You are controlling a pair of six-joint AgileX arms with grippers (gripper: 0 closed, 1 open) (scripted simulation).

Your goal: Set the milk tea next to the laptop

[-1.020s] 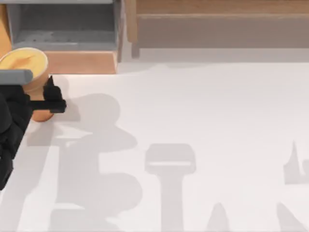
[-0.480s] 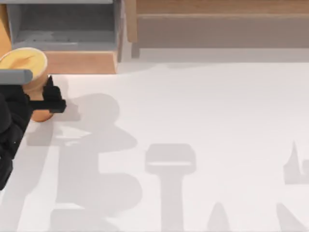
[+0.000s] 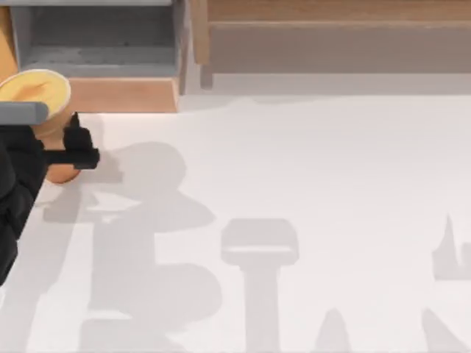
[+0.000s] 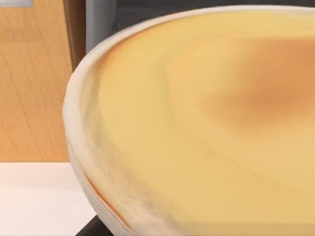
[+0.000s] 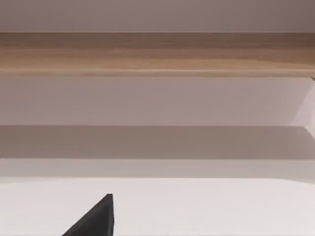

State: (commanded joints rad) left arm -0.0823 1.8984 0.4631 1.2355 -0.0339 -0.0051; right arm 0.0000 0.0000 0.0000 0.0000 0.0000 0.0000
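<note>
milk tea between left gripper fingers

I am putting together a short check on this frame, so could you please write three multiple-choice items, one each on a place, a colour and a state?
1. Where on the white table in the top view is the tapered orange-tan milk tea cup?
A. far left, near the back
B. centre
C. front right corner

2. What colour is the cup's flat top?
A. green
B. yellow-orange
C. blue

3. What is the left gripper doing?
A. parked far from the cup
B. lying open on the bare table
C. shut on the cup's side

Answers:
1. A, since the cup sits at the top view's left edge beside the wooden and grey shelf unit.
2. B, as the left wrist view shows a yellow-orange surface inside a pale rim.
3. C, because its black fingers press against the cup wall below the rim.
</note>
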